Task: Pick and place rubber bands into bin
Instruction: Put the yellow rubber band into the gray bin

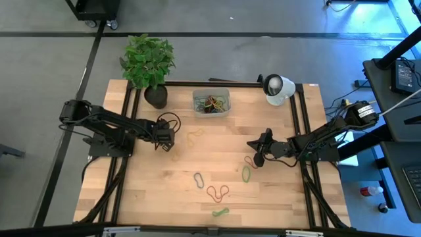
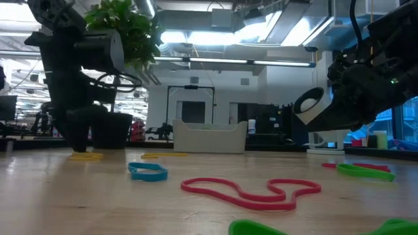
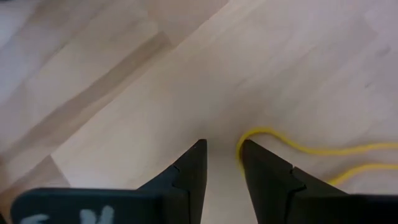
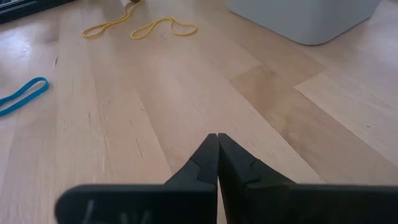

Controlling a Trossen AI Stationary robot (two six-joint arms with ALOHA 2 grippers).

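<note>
Reaching down to the wooden table (image 1: 151, 197), the left gripper (image 3: 221, 149) has its two fingers a little apart. Its tips sit on the wood, and one fingertip touches the end of a yellow rubber band (image 3: 298, 149). Nothing is pinched between the fingers.

The clear plastic bin (image 1: 211, 103) is our landmark. It sits by the far edge of the table and has a bunch of rubber bands (image 1: 212, 104) inside. The left gripper is to the left of the bin and a bit nearer the front. A second yellow band (image 1: 195, 136) lies just in front of the bin.

The right gripper (image 4: 217, 138) is to the right of the bin and farther forward, low over the wood. Its fingers are pressed together and hold nothing.

More bands lie well in front of the bin: a blue one (image 2: 147, 171), a big red one (image 2: 251, 191), a green one (image 1: 247, 173) near the right gripper, and another green one (image 1: 220, 212) by the front edge.

A potted plant (image 1: 150, 66) stands left of the bin. A round white lamp (image 1: 279, 89) stands right of it.
</note>
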